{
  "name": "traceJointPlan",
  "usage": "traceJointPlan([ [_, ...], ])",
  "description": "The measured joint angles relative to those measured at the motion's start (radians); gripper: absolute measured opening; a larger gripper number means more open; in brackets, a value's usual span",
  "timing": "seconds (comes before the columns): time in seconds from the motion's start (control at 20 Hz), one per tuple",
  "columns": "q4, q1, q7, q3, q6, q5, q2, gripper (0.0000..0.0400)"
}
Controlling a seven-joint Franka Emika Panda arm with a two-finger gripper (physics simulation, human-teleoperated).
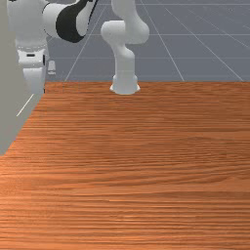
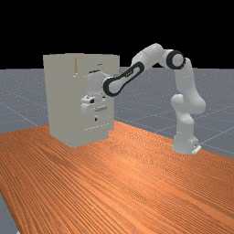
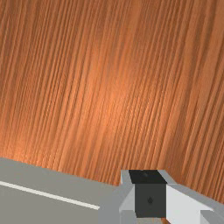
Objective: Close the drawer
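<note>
The gripper [image 2: 87,107] is in front of the pale grey cabinet [image 2: 59,100] in the far view, near a small bar-like handle [image 2: 101,108]. Over at the front view's left, the gripper [image 1: 35,87] hangs pointing down beside the cabinet's grey side [image 1: 12,114]; a small light handle [image 1: 52,67] is just past it. The wrist view has the gripper [image 3: 150,194] next to the cabinet's grey surface [image 3: 39,205], which carries a pale line. How far the drawer stands out cannot be told, as the hand and arm cover part of the cabinet's face.
The wooden table [image 1: 146,161] stretches out beside and below the cabinet. In the far view, the arm reaches from its base [image 2: 184,141] at the right across to the cabinet, above the tabletop [image 2: 137,178].
</note>
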Motion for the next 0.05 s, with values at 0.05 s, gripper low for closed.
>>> traceJointPlan([
  [0.05, 0.038, -0.02, -0.006, -0.009, -0.012, 0.011, 0.028, 0.0],
])
